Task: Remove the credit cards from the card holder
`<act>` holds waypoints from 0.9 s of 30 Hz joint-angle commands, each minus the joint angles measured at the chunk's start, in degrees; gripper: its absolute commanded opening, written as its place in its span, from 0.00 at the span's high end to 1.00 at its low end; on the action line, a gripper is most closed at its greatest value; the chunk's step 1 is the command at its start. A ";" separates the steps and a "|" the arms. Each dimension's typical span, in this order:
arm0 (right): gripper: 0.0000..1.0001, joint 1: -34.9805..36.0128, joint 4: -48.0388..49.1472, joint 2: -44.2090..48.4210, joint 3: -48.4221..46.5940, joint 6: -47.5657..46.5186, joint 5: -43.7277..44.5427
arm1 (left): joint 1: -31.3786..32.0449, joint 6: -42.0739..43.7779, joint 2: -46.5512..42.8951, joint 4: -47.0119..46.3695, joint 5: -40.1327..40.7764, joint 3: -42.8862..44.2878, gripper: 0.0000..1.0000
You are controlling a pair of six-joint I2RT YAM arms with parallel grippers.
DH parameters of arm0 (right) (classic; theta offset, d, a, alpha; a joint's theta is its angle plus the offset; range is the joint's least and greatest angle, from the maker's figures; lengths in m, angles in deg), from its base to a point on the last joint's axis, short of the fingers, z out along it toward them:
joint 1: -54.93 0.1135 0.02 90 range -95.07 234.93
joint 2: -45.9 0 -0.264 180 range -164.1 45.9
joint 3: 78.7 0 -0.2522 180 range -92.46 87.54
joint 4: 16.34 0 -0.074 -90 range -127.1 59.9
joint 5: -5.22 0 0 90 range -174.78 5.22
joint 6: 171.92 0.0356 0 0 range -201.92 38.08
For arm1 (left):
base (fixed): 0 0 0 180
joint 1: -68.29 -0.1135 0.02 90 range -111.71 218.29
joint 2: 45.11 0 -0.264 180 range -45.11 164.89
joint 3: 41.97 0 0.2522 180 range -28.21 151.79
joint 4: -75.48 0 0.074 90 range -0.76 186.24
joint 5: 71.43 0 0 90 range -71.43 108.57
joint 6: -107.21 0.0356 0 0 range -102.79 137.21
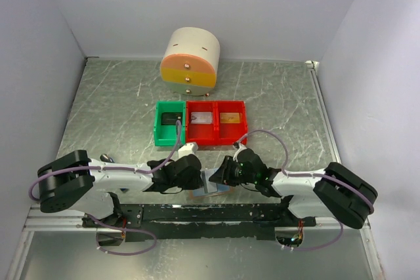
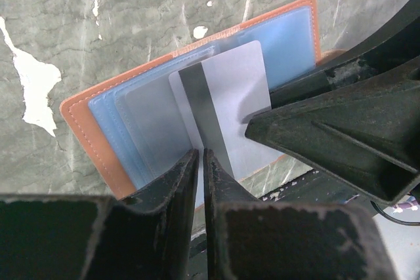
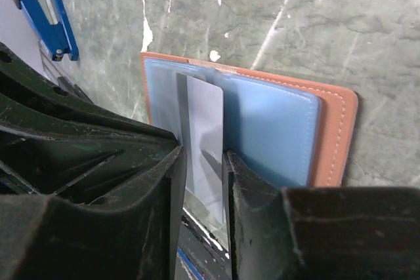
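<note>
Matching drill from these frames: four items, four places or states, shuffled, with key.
Items:
1. card holder
2. credit card
3. green bin
4. drawer unit

Places or states:
A. farthest back of all
B. just left of the red bins
C. sticking out of a pocket, dark stripe showing
D. lying open, blue pockets face up

Pairs: 1-D, 2-C, 3-B, 4-A
</note>
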 commanded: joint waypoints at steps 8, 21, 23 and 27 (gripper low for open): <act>0.75 -3.02 13.34 -6.11 4.47 1.28 -6.91 | 0.33 0.20 -0.05 3.64 1.76 -2.67 0.79; 0.80 -4.86 24.64 -13.18 4.69 1.19 -14.09 | 0.29 0.33 0.24 3.30 1.67 -2.49 0.79; 0.82 -4.98 26.71 -14.79 4.33 1.82 -15.26 | 0.29 0.21 0.16 3.08 1.60 -2.69 0.79; 0.88 -5.38 30.12 -16.55 5.11 3.29 -15.06 | 0.29 0.09 -0.06 3.54 1.73 -2.74 0.79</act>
